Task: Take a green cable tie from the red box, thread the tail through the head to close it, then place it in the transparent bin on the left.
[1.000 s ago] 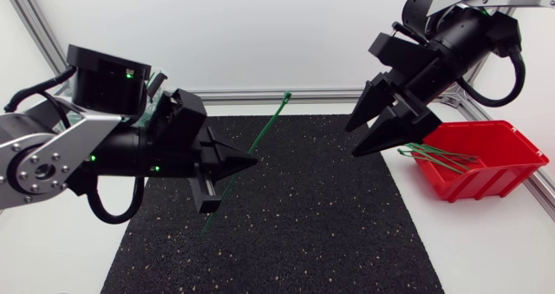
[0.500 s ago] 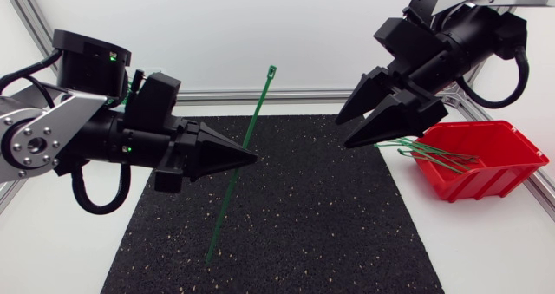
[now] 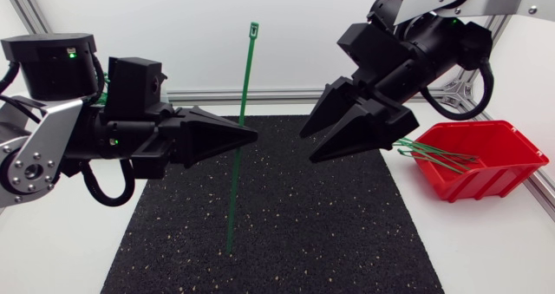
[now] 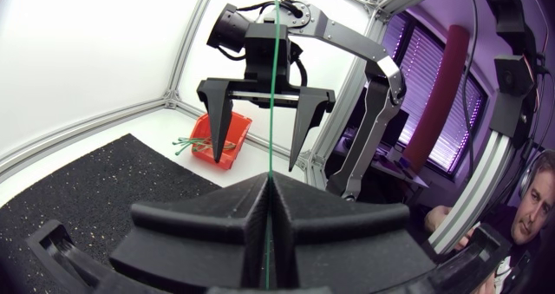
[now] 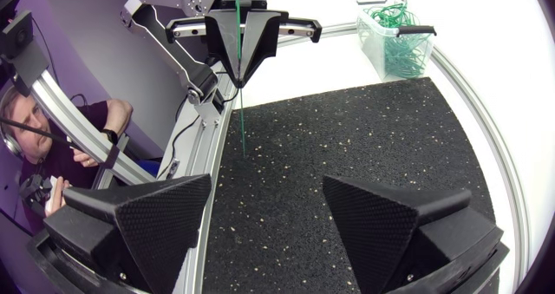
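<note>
Green cable tie (image 3: 244, 90) stands nearly upright, clenched near its middle in the left pincer (image 3: 251, 136), head (image 3: 254, 29) above the fingertips, tail hanging below them toward the black mat (image 3: 303, 233) on the tabletop. The right pincer (image 3: 309, 148) is released, fingers spread wide, facing the tie from near by without touching it. Picking from the red box (image 3: 486, 171) looks done; threading is in hand. Next, I judge, the right pincer must catch the tail and curl it up into the head. The transparent bin (image 5: 381, 47) waits beyond the left pincer.
</note>
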`<action>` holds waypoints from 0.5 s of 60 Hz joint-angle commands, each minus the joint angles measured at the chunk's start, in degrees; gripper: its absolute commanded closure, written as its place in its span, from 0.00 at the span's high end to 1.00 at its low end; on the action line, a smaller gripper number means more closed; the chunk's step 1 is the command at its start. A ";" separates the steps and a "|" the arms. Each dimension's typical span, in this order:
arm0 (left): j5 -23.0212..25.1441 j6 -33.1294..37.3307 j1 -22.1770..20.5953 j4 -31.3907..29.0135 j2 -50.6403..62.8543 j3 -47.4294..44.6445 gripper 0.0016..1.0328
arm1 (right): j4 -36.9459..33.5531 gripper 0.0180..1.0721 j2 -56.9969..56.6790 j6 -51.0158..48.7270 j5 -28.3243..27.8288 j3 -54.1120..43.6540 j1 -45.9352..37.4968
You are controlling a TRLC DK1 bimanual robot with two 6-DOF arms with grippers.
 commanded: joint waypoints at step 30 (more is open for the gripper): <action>-3.40 -18.67 -5.56 15.68 6.96 -2.67 0.04 | 5.97 0.84 -0.04 7.71 -7.15 -6.59 3.90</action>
